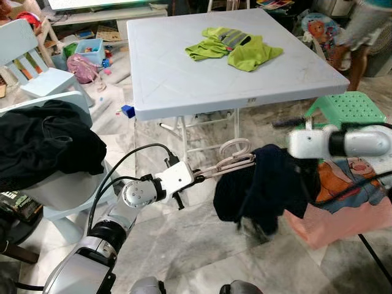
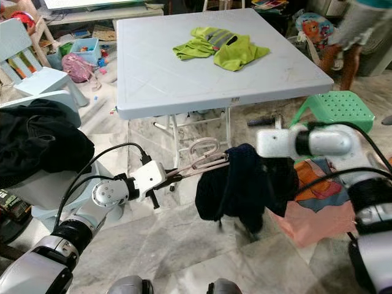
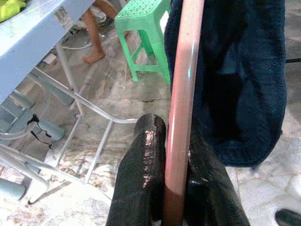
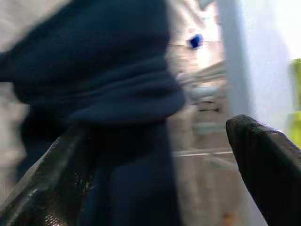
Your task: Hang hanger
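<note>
We are noting the pink hanger (image 1: 228,160) held roughly level in the air below the front edge of the bench (image 1: 184,79), its hook curling up toward the bench edge. A dark navy garment (image 1: 263,187) is draped over its far end and hanging down above the marble floor (image 1: 184,245).

We are judging the hanger to be a light, stiff, smooth rod, liable to swivel in a grip under the cloth's weight. The garment looks soft and limp and is loading one end, so the best hold would be close to the hook, or on the bar beside the cloth.

The left pincer (image 1: 197,174) is clamping the bare end of the hanger; in the left wrist view the two black fingers (image 3: 141,183) are pressing on either side of the pink rod. The right pincer (image 4: 155,155) is standing wide, one finger against the navy cloth and the other well apart from it, gripping nothing; the right forearm is reaching over the garment from the robot's right.

Around this we are recording a green stool (image 1: 343,107), a yellow-green garment (image 1: 236,46) on the bench top, and a black heap of clothes (image 1: 46,144) on a pale chair to the left.
</note>
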Controlling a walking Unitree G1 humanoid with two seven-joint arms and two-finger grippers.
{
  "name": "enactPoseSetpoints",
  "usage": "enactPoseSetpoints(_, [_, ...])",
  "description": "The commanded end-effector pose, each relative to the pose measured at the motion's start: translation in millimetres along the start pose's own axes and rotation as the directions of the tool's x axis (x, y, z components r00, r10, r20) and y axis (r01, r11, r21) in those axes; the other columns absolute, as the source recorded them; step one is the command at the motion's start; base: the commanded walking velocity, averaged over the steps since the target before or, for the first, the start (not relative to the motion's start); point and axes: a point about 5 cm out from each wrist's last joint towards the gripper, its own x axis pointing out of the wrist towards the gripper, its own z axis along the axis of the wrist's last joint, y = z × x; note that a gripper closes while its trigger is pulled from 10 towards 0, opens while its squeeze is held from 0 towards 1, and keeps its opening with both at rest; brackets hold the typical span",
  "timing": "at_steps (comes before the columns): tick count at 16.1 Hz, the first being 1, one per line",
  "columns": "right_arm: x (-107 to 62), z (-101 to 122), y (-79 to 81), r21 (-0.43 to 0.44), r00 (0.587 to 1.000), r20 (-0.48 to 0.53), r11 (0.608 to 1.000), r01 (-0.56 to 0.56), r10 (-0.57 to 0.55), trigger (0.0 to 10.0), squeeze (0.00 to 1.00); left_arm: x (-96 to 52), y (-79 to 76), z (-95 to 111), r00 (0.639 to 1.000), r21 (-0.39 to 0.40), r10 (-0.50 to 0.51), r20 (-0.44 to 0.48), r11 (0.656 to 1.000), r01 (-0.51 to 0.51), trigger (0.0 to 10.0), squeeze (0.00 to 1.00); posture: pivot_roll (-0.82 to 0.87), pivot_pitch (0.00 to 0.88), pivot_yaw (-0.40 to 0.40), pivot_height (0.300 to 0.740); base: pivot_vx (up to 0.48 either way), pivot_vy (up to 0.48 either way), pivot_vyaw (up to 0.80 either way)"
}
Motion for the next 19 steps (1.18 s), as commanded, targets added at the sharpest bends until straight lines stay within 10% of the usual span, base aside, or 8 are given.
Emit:
enactPoseSetpoints(1, [-3.8, 1.3, 0.0, 0.023, 0.999, 0.008, 0.999, -0.035, 0.035, 10.0, 1.00, 0.4, 7.2, 8.1, 0.998, 0.003, 0.040, 0.039, 0.999, -0.040, 0.0, 0.00, -0.05, 0.000, 0.022, 0.740, 0.000, 0.000, 0.00])
enactPoseSetpoints(10, [-27.7, -19.8, -16.0, 0.082, 0.899, -0.127, 0.899, 0.430, -0.419, 10.0, 1.00, 2.6, 11.3, 6.3, 0.984, -0.208, 0.172, 0.043, 0.965, -0.160, 0.0, 0.00, -0.04, 0.000, 0.011, 0.740, 0.000, 0.000, 0.00])
enactPoseSetpoints(15, [-29.7, -42.6, 33.7, 0.332, 0.914, -0.219, 0.855, 0.399, -0.341, 10.0, 1.00, 6.1, 20.2, 11.9, 0.968, -0.299, 0.246, 0.051, 0.929, -0.220, 0.0, 0.00, -0.05, 0.002, 0.021, 0.740, 0.000, 0.000, 0.00])
enactPoseSetpoints(16, [-21.7, -37.5, 48.2, 0.414, 0.944, -0.186, 0.849, 0.328, -0.274, 10.0, 0.73, 9.5, 22.8, 17.9, 0.967, -0.307, 0.246, 0.065, 0.927, -0.215, 0.0, 0.00, -0.06, 0.000, 0.023, 0.740, 0.000, 0.000, 0.00])
enactPoseSetpoints(17, [-16.3, -31.4, 55.0, 0.461, 0.957, -0.156, 0.838, 0.290, -0.246, 10.0, 0.00, 10.9, 23.1, 20.2, 0.968, -0.303, 0.239, 0.070, 0.930, -0.208, 0.0, 0.00, -0.06, 0.000, 0.023, 0.740, 0.000, 0.000, 0.00])
enactPoseSetpoints(19, [6.0, -11.0, 62.1, 0.600, 0.962, -0.083, 0.757, 0.257, -0.260, 10.0, 0.00, 13.3, 21.0, 21.7, 0.972, -0.293, 0.224, 0.069, 0.936, -0.195, 0.0, 0.00, -0.06, 0.000, 0.025, 0.740, 0.000, 0.000, 0.00])
